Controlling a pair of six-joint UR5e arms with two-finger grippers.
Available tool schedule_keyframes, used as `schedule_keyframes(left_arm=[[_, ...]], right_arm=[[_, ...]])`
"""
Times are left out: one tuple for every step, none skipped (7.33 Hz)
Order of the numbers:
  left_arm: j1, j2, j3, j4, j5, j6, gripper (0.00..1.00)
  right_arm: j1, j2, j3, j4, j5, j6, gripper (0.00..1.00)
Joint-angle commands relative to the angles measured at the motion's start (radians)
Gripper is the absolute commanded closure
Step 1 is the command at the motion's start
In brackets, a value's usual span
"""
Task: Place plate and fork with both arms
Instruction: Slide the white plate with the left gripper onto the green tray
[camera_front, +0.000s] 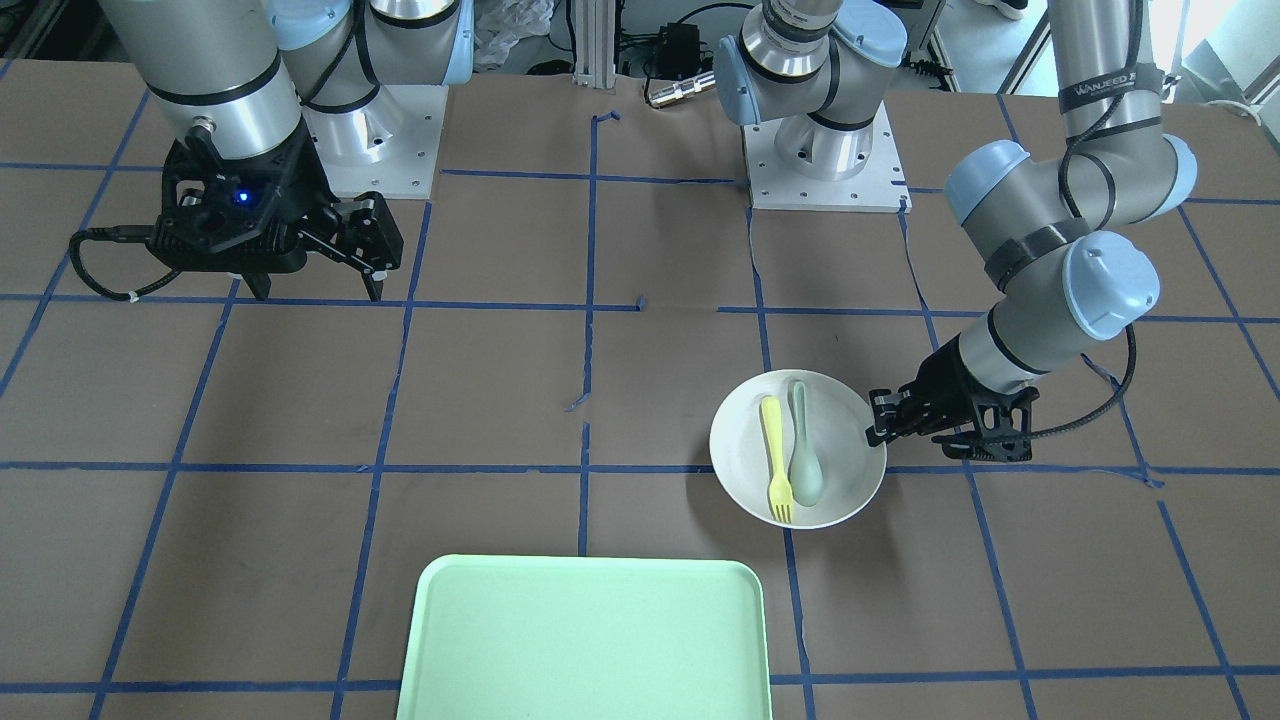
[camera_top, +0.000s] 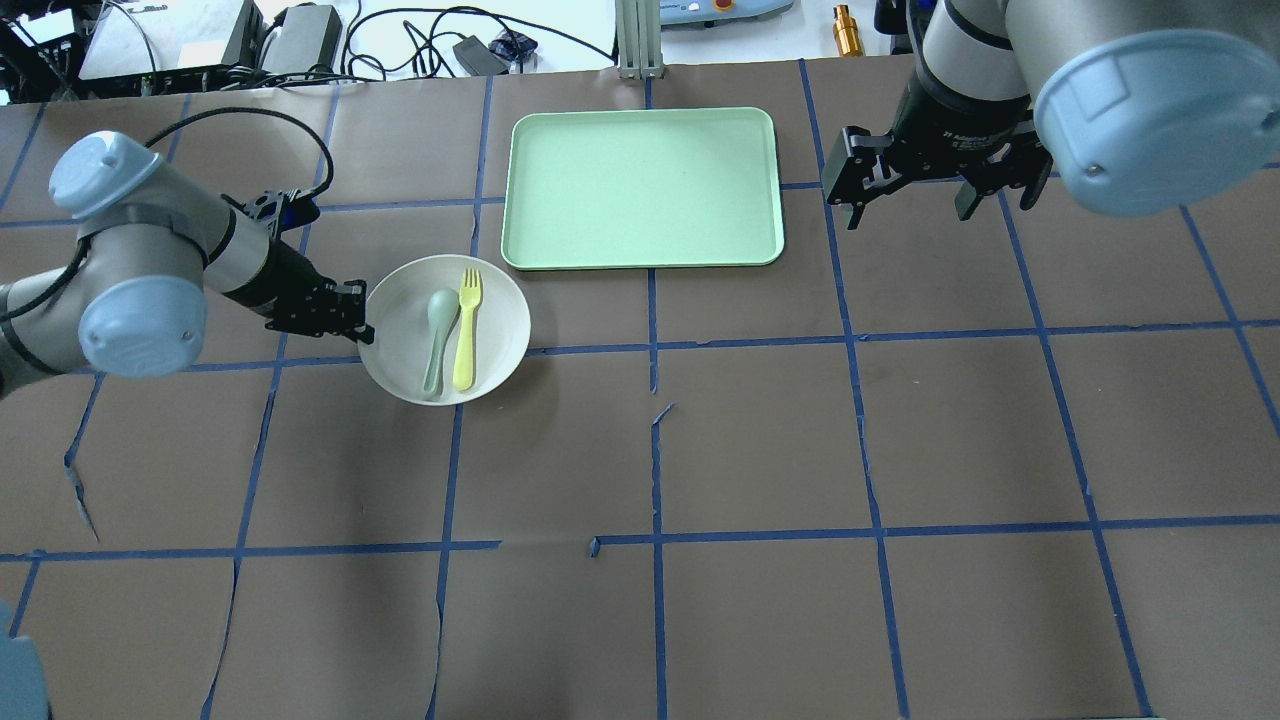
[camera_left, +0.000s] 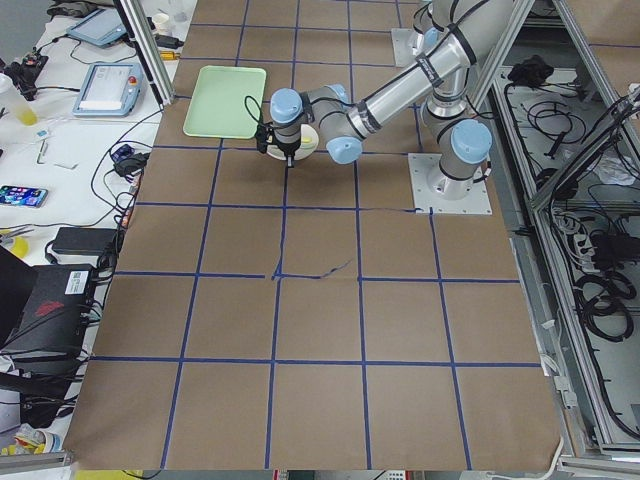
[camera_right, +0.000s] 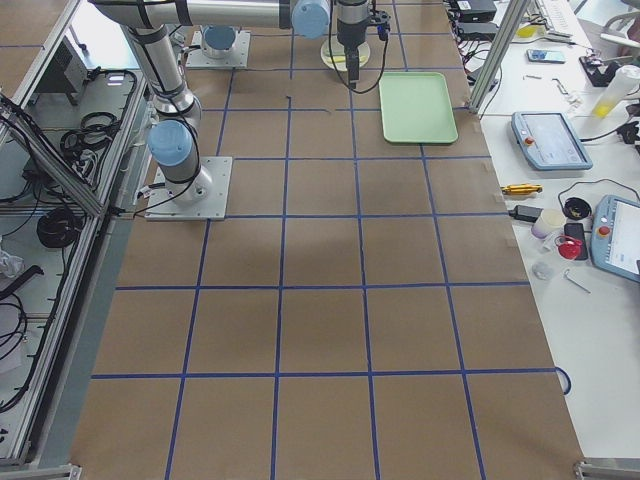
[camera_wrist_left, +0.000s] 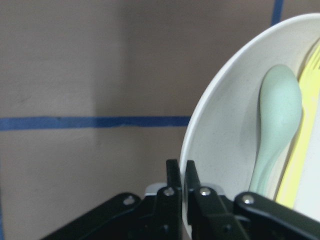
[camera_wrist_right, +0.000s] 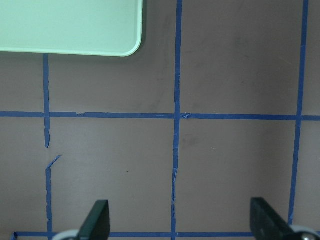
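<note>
The white plate (camera_front: 740, 450) is held above the table with the yellow fork (camera_front: 773, 455) and a grey-green spoon (camera_front: 803, 450) side by side in it. My left gripper (camera_front: 872, 425) is shut on the plate's rim at the robot's left side. In the overhead view the plate (camera_top: 400, 320), the fork (camera_top: 466, 330) and the left gripper (camera_top: 365, 322) show the same. In the left wrist view the jaws pinch the rim of the plate (camera_wrist_left: 220, 125). My right gripper (camera_top: 908, 215) is open and empty, above bare table to the right of the tray.
A light-green rectangular tray (camera_top: 640, 185) lies at the table's far side, between the two grippers; its corner shows in the right wrist view (camera_wrist_right: 70, 25). Blue tape lines grid the brown table. The arm bases (camera_front: 825, 165) stand at the robot's edge.
</note>
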Motion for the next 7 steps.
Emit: schedule_keyframes(left_arm=[[-0.125, -0.114, 0.224, -0.102, -0.074, -0.116, 1.0], [-0.191, -0.193, 0.302, -0.095, -0.082, -0.137, 1.0], [-0.242, -0.293, 0.439, -0.096, -0.084, -0.186, 1.0], [-0.27, -0.4, 0.571, -0.102, -0.082, -0.22, 1.0], [-0.294, -0.48, 0.658, -0.102, -0.082, -0.252, 1.0], [-0.316, -0.534, 0.734, -0.101, -0.081, -0.272, 1.0], [-0.324, -0.591, 0.791, -0.099, -0.071, -0.263, 1.0]], right_arm=[[0.0, 0.0, 0.0, 0.001, 0.0, 0.0, 0.0], [0.0, 0.0, 0.0, 0.001, 0.002, 0.0, 0.0], [0.0, 0.0, 0.0, 0.001, -0.001, 0.0, 0.0], [0.002, 0.0, 0.002, 0.001, 0.005, 0.0, 0.0], [0.002, 0.0, 0.003, 0.001, 0.006, 0.0, 0.0], [0.002, 0.0, 0.003, 0.001, 0.006, 0.0, 0.0], [0.002, 0.0, 0.003, 0.001, 0.009, 0.0, 0.0]])
